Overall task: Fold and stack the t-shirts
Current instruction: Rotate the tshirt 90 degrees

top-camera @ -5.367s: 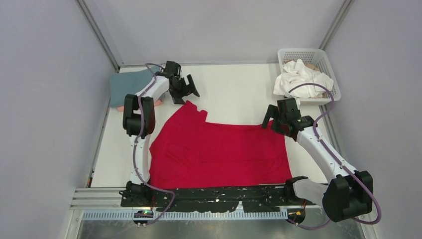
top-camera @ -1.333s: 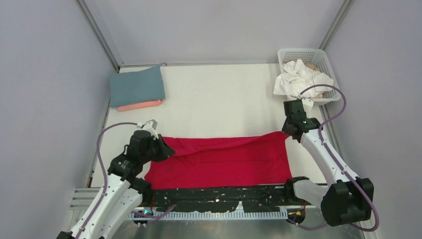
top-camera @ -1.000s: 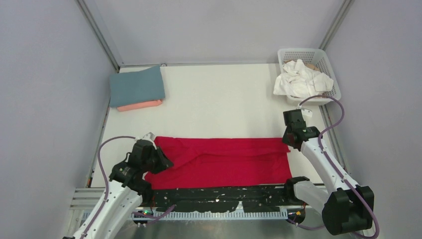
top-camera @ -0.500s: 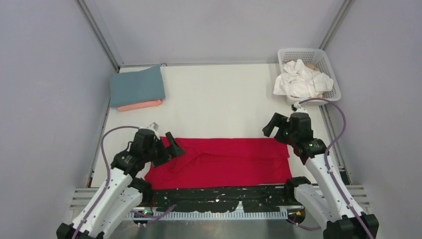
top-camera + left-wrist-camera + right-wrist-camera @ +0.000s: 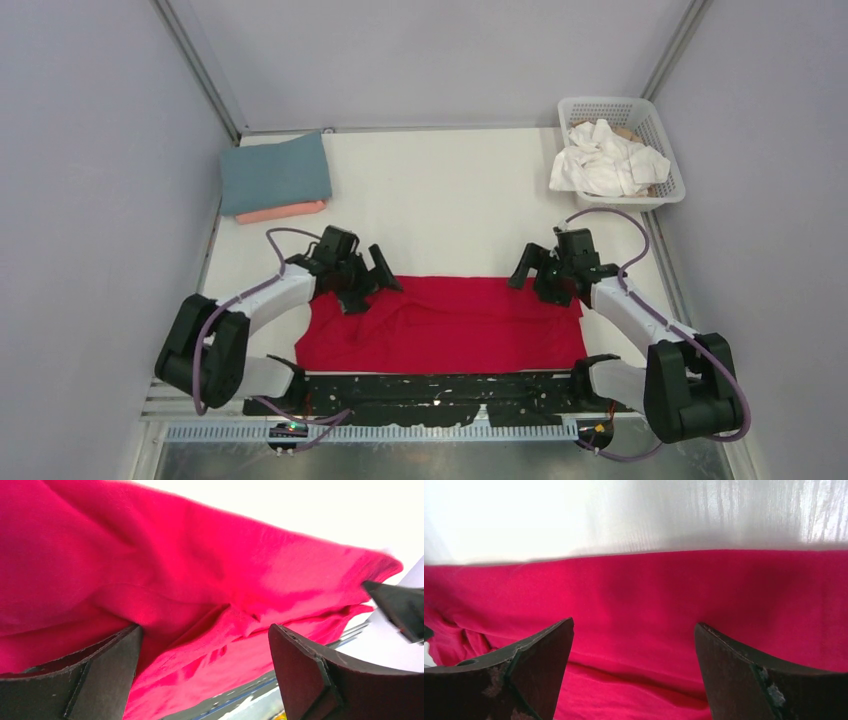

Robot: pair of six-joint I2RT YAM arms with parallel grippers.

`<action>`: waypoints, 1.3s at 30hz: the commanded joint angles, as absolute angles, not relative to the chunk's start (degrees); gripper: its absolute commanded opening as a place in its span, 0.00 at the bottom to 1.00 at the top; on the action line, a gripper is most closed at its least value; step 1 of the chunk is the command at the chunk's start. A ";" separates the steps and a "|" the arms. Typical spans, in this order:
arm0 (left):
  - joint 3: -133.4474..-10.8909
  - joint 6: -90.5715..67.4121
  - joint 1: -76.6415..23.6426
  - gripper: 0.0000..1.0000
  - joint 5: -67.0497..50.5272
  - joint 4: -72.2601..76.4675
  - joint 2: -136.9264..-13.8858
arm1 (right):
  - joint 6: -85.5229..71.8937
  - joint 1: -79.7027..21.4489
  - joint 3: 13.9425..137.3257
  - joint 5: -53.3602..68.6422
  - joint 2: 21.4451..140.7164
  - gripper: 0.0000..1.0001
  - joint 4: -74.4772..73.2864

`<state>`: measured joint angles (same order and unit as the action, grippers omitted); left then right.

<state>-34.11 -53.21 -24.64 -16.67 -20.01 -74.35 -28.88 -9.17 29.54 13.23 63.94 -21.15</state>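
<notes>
A bright red t-shirt (image 5: 450,325) lies folded into a long band along the near edge of the table. My left gripper (image 5: 372,296) hovers open over its far left corner, with nothing between the fingers. My right gripper (image 5: 532,287) hovers open over its far right corner, also holding nothing. In the left wrist view the red t-shirt (image 5: 190,580) fills the frame behind the open left gripper (image 5: 205,640). The right wrist view shows the red t-shirt's (image 5: 649,600) straight far edge against the white table, beyond the open right gripper (image 5: 634,630). A folded blue-grey t-shirt (image 5: 275,172) rests on a folded salmon pink t-shirt (image 5: 290,211) at the far left.
A white lattice basket (image 5: 620,103) at the far right corner holds crumpled white t-shirts (image 5: 605,160). Bare white table (image 5: 450,200) stretches between the stack, the basket and the red shirt. Grey walls close in the sides and back.
Both grippers were shut on the red shirt's folded edge one second ago. They have since opened, let it go and lifted back to the band's far corners. The shirt lies still.
</notes>
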 commanded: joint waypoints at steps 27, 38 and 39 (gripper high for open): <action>-140.61 -40.35 -12.86 0.89 -42.03 -48.13 -151.82 | -31.08 -26.15 27.57 33.80 70.59 0.95 -20.99; -146.21 -62.44 -9.32 1.00 -47.89 -17.95 -163.52 | -49.00 -47.19 25.74 35.55 75.50 0.95 1.17; -147.16 -65.20 -9.38 1.00 -47.50 -15.17 -164.62 | -49.55 -48.36 27.35 34.53 78.19 0.95 3.30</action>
